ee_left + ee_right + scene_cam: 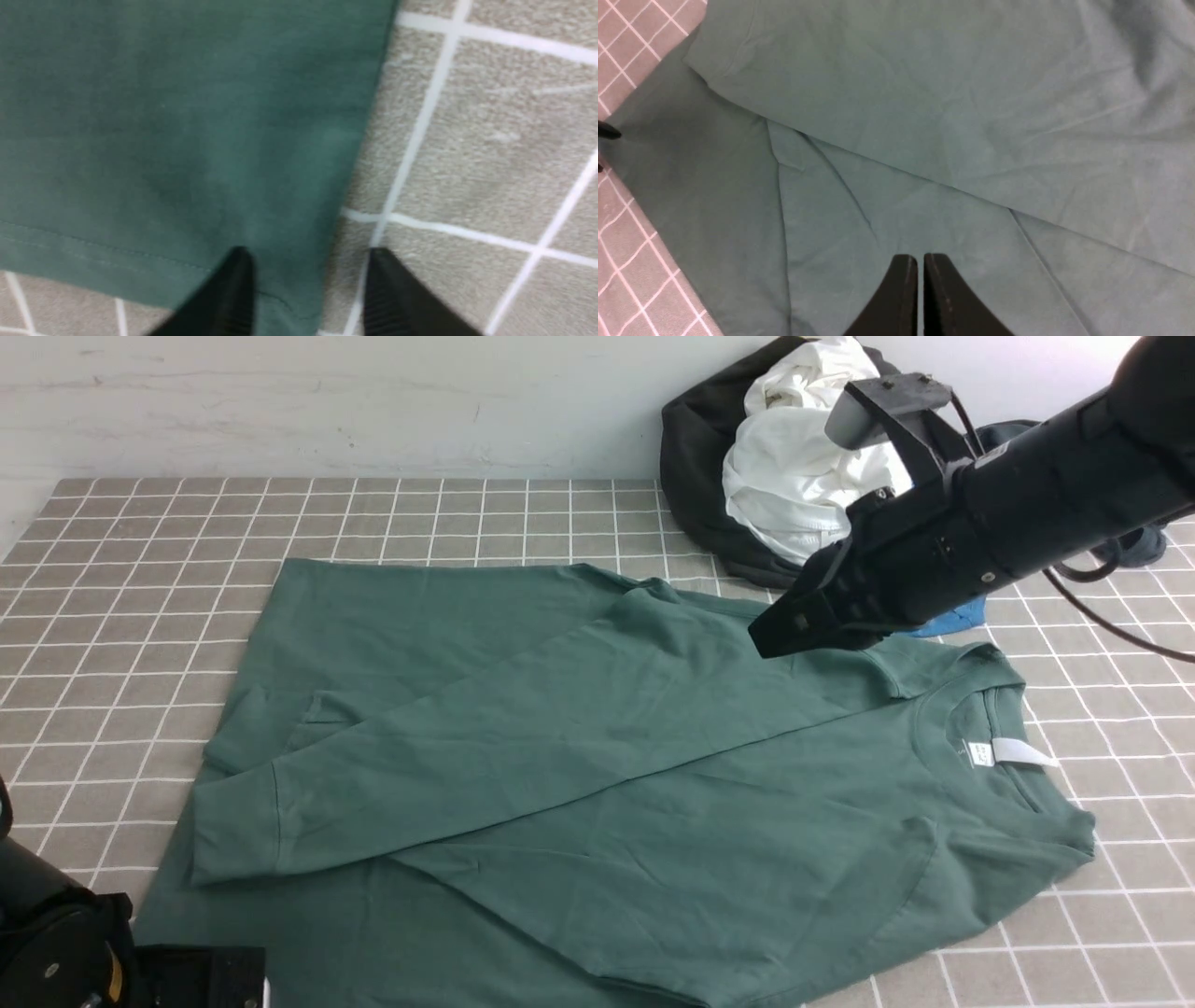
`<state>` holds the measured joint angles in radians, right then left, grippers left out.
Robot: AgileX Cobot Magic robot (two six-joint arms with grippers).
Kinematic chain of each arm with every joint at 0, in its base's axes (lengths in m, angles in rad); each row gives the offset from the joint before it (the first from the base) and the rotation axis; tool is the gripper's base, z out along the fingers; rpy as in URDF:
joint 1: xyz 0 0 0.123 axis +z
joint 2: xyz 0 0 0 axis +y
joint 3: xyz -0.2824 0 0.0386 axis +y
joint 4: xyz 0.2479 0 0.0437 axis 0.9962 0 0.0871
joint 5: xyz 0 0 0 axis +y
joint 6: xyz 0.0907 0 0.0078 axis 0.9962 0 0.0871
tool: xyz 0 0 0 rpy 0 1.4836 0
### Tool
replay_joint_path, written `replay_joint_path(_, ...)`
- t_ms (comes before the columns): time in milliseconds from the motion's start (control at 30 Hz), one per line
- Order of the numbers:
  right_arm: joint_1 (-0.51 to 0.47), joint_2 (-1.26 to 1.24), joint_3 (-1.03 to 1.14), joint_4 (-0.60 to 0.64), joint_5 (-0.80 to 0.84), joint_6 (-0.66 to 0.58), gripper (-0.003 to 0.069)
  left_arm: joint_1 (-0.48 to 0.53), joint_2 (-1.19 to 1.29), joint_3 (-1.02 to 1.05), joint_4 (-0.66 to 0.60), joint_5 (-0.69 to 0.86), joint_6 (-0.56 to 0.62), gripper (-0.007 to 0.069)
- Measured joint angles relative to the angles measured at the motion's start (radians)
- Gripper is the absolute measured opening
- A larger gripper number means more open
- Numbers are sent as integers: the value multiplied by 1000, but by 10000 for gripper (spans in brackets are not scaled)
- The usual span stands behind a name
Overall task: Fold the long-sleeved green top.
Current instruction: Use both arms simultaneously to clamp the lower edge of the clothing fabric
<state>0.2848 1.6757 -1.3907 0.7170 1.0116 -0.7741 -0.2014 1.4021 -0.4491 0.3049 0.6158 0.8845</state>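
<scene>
The green long-sleeved top [597, 756] lies flat on the checked cloth, collar and white neck label [1018, 753] to the right, hem to the left. One sleeve [523, 747] is folded across the body, its cuff near the left hem. My right gripper [775, 633] hovers above the top's far shoulder, jaws shut and empty; the right wrist view [920, 256] shows mostly green fabric [924, 116] beneath it. My left gripper [308, 254] is open, low over the top's hem corner [280, 280], one finger over cloth, one over the table. In the front view only its base shows at the bottom left.
A pile of clothes stands at the back right: a dark grey garment [695, 476], white cloth [794, 476] and a bit of bright blue fabric [957, 618] behind my right arm. The checked table cloth [140, 569] reaches to the wall.
</scene>
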Motion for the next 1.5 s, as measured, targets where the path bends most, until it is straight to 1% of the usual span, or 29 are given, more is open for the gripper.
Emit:
replay_joint_path(33, 0, 0, 0, 1, 0, 0, 13, 0, 0, 1, 0, 0, -1, 245)
replay_joint_path(67, 1, 0, 0, 2, 2, -1, 13, 0, -1, 2, -2, -4, -5, 178)
replay_joint_path(133, 1, 0, 0, 2, 3, -2, 13, 0, -1, 6, 4, -60, -19, 59)
replay_joint_path(200, 1, 0, 0, 2, 4, -3, 13, 0, -5, 9, 4, -100, -35, 13)
replay_joint_path(300, 1, -11, 0, 1, 10, -17, 13, 0, -45, 11, 3, -107, -69, -5)
replay_joint_path(367, 1, -35, 0, -10, 20, -46, 13, 0, -99, 12, 1, -113, -112, -5)
replay_joint_path(400, 1, -35, 0, -11, 22, -50, 13, 0, -99, 12, 1, -113, -112, -5)
replay_joint_path(433, 1, -68, 0, -28, 36, -92, 13, 0, -163, 12, -2, -118, -171, -5)
replay_joint_path(467, 1, -78, 0, -34, 38, -99, 13, 0, -171, 11, -2, -118, -179, -5)
replay_joint_path(500, 2, -126, 1, -61, 61, -163, 13, 0, -232, 11, -7, -119, -248, -5)
replay_joint_path(567, 8, -195, 2, -103, 78, -230, 10, 0, -308, 11, -11, -114, -344, -5)
replay_joint_path(667, 12, -293, 22, -161, 79, -278, 3, 0, -395, 11, -13, -72, -482, -5)
replay_joint_path(733, 12, -331, 61, -203, 74, -290, 0, 0, -436, 11, -15, -43, -538, -5)
replay_joint_path(800, 12, -343, 100, -230, 67, -292, 0, 0, -449, 11, -16, -30, -563, -5)
replay_joint_path(867, 12, -336, 206, -277, 29, -295, 1, 0, -463, 11, -17, -15, -591, -4)
replay_joint_path(933, 12, -313, 316, -298, -50, -297, 23, 0, -463, 11, -18, -14, -611, -4)
replay_joint_path(967, 12, -296, 370, -303, -109, -304, 48, 0, -463, 11, -20, -14, -618, -4)
replay_joint_path(1000, 12, -292, 370, -303, -119, -304, 48, 0, -463, 11, -20, -14, -618, -4)
replay_joint_path(1033, 12, -268, 428, -310, -186, -318, 89, 0, -463, 11, -20, -15, -625, -4)
replay_joint_path(1067, 12, -261, 434, -313, -194, -322, 104, 0, -463, 11, -20, -16, -628, -4)
replay_joint_path(1100, 12, -234, 470, -331, -243, -338, 160, 0, -463, 11, -21, -18, -640, -4)
replay_joint_path(1167, 12, -194, 511, -392, -285, -377, 255, 0, -463, 11, -21, -25, -660, -4)
replay_joint_path(1233, 12, -150, 541, -485, -316, -416, 327, 0, -463, 11, -21, -31, -684, -4)
replay_joint_path(1267, 12, -146, 544, -494, -319, -419, 331, 0, -463, 11, -21, -33, -684, -4)
replay_joint_path(1300, 12, -126, 561, -563, -347, -433, 354, 0, -463, 11, -21, -37, -698, -4)
replay_joint_path(1333, 12, -111, 568, -595, -362, -436, 359, 0, -463, 11, -21, -38, -705, -4)
replay_joint_path(1400, 12, -80, 575, -657, -396, -436, 360, 0, -463, 11, -21, -39, -712, -4)
replay_joint_path(1500, 12, -29, 578, -695, -419, -433, 343, 0, -463, 11, -21, -46, -719, -4)
